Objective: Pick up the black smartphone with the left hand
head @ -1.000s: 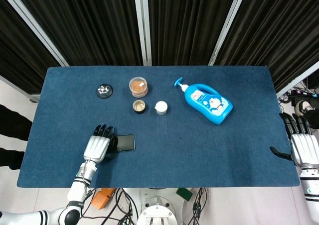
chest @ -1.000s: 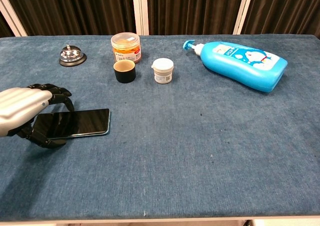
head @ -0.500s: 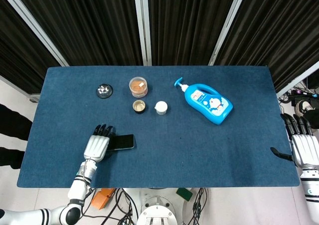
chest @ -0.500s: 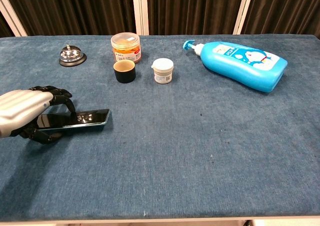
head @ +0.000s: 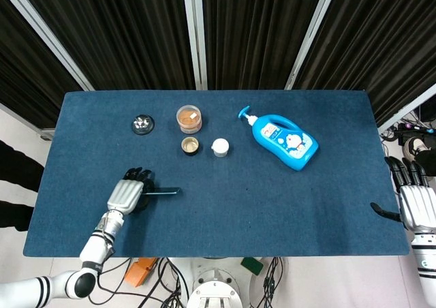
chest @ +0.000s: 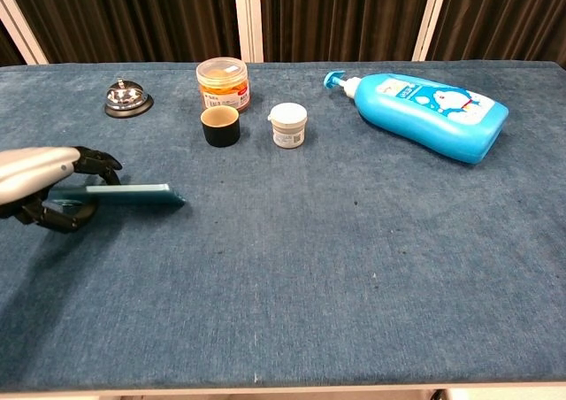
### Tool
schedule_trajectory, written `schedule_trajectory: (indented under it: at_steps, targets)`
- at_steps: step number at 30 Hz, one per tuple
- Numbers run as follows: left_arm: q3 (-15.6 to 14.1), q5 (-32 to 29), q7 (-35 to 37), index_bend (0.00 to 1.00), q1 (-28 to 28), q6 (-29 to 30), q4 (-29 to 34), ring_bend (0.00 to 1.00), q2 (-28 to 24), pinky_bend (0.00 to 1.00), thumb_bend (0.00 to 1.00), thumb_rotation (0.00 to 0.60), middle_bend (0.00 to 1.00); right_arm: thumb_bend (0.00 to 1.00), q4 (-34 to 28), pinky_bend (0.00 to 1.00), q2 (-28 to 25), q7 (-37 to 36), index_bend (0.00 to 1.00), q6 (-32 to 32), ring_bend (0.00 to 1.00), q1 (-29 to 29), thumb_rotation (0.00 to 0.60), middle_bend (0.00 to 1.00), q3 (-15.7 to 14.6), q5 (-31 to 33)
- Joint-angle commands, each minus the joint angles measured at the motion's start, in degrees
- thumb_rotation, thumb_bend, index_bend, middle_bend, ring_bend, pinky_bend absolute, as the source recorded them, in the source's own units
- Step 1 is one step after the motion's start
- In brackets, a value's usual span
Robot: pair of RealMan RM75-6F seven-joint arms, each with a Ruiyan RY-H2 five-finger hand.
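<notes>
My left hand [head: 125, 193] [chest: 40, 180] grips the black smartphone [head: 161, 191] [chest: 124, 196] by its left end, near the table's front left. The phone is tipped up nearly on its edge on the blue cloth, so only its thin edge and teal back show; its right end sticks out free of the fingers. In the head view my right hand [head: 415, 200] hangs off the table's right edge, fingers apart, holding nothing. The chest view does not show the right hand.
At the back of the blue table [head: 218, 212] stand a silver call bell [chest: 127, 98], an orange-filled jar [chest: 223, 81], a small black cup [chest: 220, 126] and a small white jar [chest: 287, 124]. A blue lotion bottle [chest: 433, 112] lies at the back right.
The left hand has closed on the phone and tipped it up on the cloth, tilting it from flat to nearly edge-on and drawing it slightly left. The right hand has not moved.
</notes>
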State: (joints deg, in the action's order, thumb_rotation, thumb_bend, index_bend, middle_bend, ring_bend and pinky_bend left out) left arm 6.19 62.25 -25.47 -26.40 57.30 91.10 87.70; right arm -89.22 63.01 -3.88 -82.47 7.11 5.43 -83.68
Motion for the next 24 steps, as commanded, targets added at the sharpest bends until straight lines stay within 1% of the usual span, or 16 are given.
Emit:
schedule_trajectory:
  at_steps: [1, 5, 9, 11, 14, 16, 21, 24]
  targets:
    - [0.8, -1.3, 1.5, 0.53, -1.8, -2.7, 0.5, 0.01, -1.7, 0.02, 0.64, 0.6, 0.12, 0.23, 0.0, 0.05, 0.0, -0.1, 0.05, -0.1, 0.0, -0.1, 0.6, 0.13, -0.1, 0.0]
    - [1.6, -2.8, 2.3, 0.54, -4.0, -5.7, 0.7, 0.02, -3.4, 0.02, 0.65, 0.6, 0.13, 0.23, -0.2, 0.05, -0.1, -0.1, 0.05, -0.5, 0.0, -0.5, 0.6, 0.13, -0.1, 0.0]
    - [1.6, -4.2, 2.3, 0.53, -6.1, -8.3, -0.2, 0.02, -4.2, 0.02, 0.65, 0.6, 0.13, 0.23, -0.2, 0.05, -0.2, -0.4, 0.05, -0.8, 0.0, -0.8, 0.6, 0.13, -0.2, 0.0]
    - [1.6, -4.9, 2.3, 0.48, -6.9, -9.2, -0.5, 0.01, -4.6, 0.02, 0.64, 0.6, 0.12, 0.23, -0.2, 0.05, -0.3, -0.4, 0.05, -0.9, 0.0, -1.0, 0.6, 0.13, -0.2, 0.1]
    - [1.7, -6.1, 3.0, 0.29, -7.8, -10.0, -0.5, 0.0, -5.2, 0.02, 0.63, 0.6, 0.08, 0.23, -0.2, 0.05, -0.3, -0.6, 0.05, -1.1, 0.0, -1.2, 0.6, 0.13, -0.3, 0.3]
    - [1.7, -6.2, 3.4, 0.24, -8.2, -10.1, -0.4, 0.0, -5.5, 0.02, 0.63, 0.6, 0.08, 0.23, -0.2, 0.05, -0.4, -0.6, 0.05, -1.2, 0.0, -1.3, 0.6, 0.13, -0.3, 0.3]
    - [1.5, -6.0, 4.2, 0.19, -9.0, -9.8, 0.1, 0.0, -6.3, 0.02, 0.63, 0.6, 0.07, 0.23, -0.1, 0.05, -0.4, -0.8, 0.05, -1.2, 0.0, -1.5, 0.6, 0.13, -0.2, 0.3]
    - [1.8, -5.3, 5.3, 0.19, -8.7, -7.8, 0.7, 0.0, -6.7, 0.02, 0.63, 0.6, 0.07, 0.23, -0.1, 0.05, -0.5, -0.9, 0.05, -1.3, 0.0, -1.5, 0.6, 0.13, -0.2, 0.3]
